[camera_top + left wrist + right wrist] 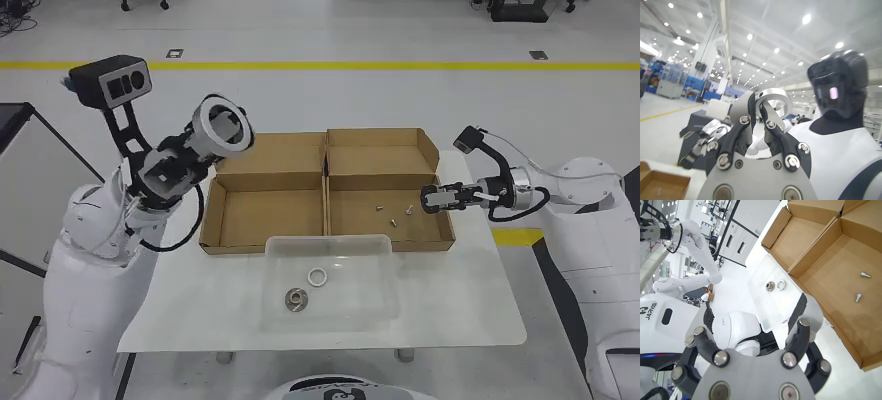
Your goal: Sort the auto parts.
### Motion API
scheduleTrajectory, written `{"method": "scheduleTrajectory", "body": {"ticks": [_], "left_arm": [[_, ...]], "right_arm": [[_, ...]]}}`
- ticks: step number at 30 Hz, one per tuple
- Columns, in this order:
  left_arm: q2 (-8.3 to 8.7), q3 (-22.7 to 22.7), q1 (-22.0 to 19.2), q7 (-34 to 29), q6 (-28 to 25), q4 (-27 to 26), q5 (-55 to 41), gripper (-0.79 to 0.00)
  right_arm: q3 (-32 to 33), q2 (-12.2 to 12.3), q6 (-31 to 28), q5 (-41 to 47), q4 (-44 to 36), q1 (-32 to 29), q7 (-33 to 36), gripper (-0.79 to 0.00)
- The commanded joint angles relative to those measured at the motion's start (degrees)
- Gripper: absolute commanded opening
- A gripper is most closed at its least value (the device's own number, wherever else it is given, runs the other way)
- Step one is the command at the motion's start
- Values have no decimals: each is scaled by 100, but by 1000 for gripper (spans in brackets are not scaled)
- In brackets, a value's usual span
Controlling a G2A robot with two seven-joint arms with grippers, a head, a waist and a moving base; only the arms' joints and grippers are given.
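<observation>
— Top view?
— Clear tray (330,240), low centre, holds a white ring (318,277) and a flanged hub (296,298); bolts (380,208) lie in the right cardboard box (380,160).
— Left wrist?
— My left fingers (751,111) pinch a metal collar (783,98), mid-frame.
— Right wrist?
— My right fingers (799,308) gape wide, empty.

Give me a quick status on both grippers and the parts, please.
Left gripper shut on a metal collar, held high. Right gripper open, empty, over the bolt box rim. White ring and flanged hub sit in the clear tray.
</observation>
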Motion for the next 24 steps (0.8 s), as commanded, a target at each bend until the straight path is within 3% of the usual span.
{"method": "scheduleTrajectory", "body": {"ticks": [1, 9, 17, 24], "left_arm": [[10, 80, 92, -275, 127, 87, 61, -785], [55, -16, 253, -594, 349, 421, 840, -785], [112, -35, -194, -885, 609, 1016, 2484, -785], [124, 240, -647, -899, 682, 1385, 3842, -785]], "right_arm": [[0, 0, 0, 0, 0, 0, 0, 0], [0, 0, 0, 0, 0, 0, 0, 0], [0, 0, 0, 0, 0, 0, 0, 0], [0, 0, 0, 0, 0, 0, 0, 0]]}}
